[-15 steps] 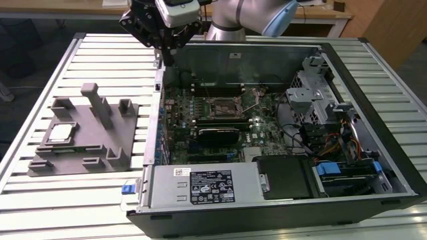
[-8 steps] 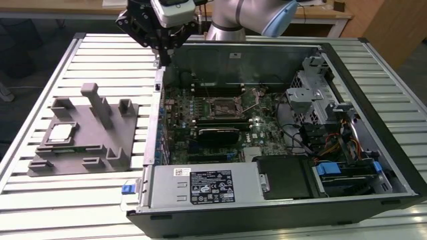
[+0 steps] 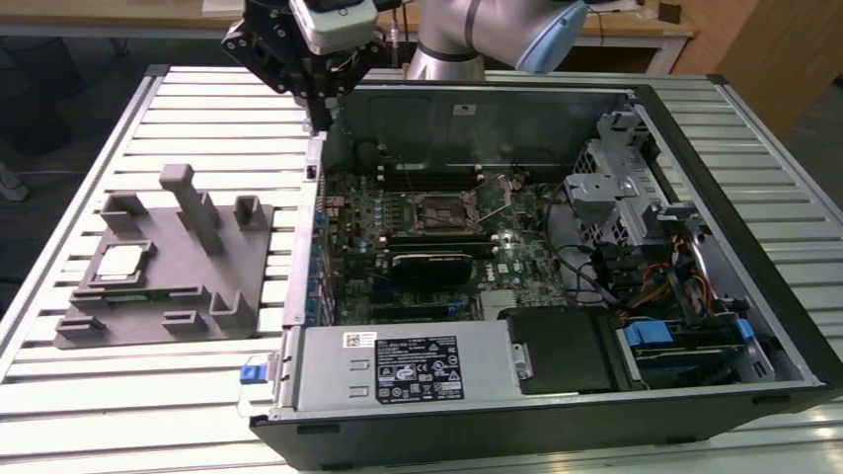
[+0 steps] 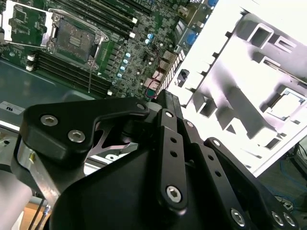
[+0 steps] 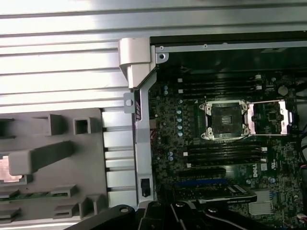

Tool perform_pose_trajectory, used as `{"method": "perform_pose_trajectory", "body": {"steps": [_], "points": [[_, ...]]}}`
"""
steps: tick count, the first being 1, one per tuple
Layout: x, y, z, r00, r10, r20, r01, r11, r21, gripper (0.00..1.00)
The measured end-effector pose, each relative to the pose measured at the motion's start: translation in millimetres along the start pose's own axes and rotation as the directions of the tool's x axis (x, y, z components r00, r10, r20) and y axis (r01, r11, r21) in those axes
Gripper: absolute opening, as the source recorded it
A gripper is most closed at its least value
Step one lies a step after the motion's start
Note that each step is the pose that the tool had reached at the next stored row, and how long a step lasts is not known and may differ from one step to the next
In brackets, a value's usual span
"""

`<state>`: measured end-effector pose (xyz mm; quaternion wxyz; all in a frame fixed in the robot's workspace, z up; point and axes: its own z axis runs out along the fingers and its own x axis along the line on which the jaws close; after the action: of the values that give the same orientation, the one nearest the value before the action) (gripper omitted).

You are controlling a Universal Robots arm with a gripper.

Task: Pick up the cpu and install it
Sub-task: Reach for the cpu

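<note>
The chip [image 3: 118, 262] lies flat in the grey holder [image 3: 197, 301] on the tabletop [image 3: 132, 415], beside the open computer [image 3: 461, 430]. Farther back my hand [image 3: 318, 114] hangs over the computer's edge, well apart from the chip. It is shut. Coming down crooked, I could bump a post [image 3: 197, 212].

Silver arm [image 3: 441, 35] with pale blue joint cap [image 3: 560, 35]. Matte black gripper [image 3: 318, 104]; plates [image 4: 72, 127] fastened by silver screws [image 4: 174, 193]. White camera [image 3: 336, 20] at wrist.
</note>
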<state>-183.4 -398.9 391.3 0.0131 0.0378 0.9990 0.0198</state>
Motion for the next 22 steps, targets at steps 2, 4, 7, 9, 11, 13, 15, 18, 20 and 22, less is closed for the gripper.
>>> {"method": "perform_pose_trajectory", "body": {"steps": [2, 4, 7, 9, 11, 13, 15, 18, 20, 22], "points": [[1.3, -0.1, 0.0, 1.0000, 0.000, 0.0000, 0.000, 1.0000, 0.0000, 0.11], [2.5, -0.2, 0.0, 1.0000, 0.000, 0.0001, 0.000, 1.0000, 0.0000, 0.11], [4.5, -0.3, -0.1, 1.0000, 0.000, 0.0000, 0.000, 1.0000, 0.0000, 0.11], [5.7, -0.4, 0.0, 1.0000, 0.000, 0.0001, 0.000, 1.0000, -0.0001, 0.11], [6.9, -0.5, -0.1, 1.0000, 0.000, 0.0000, 0.000, 1.0000, 0.0001, 0.11], [8.2, -0.6, 0.0, 1.0000, 0.000, 0.0001, 0.000, 1.0000, 0.0000, 0.11], [9.4, -0.7, -0.1, 1.0000, 0.000, 0.0000, 0.000, 1.0000, 0.0000, 0.11], [11.1, -0.9, -0.1, 1.0000, 0.000, 0.0000, 0.000, 1.0000, 0.0000, 0.11], [12.3, -0.9, -0.1, 1.0000, 0.000, 0.0000, 0.000, 1.0000, 0.0000, 0.11], [13.5, -1.0, -0.1, 1.0000, 0.000, 0.0000, 0.000, 1.0000, 0.0000, 0.11]]}}
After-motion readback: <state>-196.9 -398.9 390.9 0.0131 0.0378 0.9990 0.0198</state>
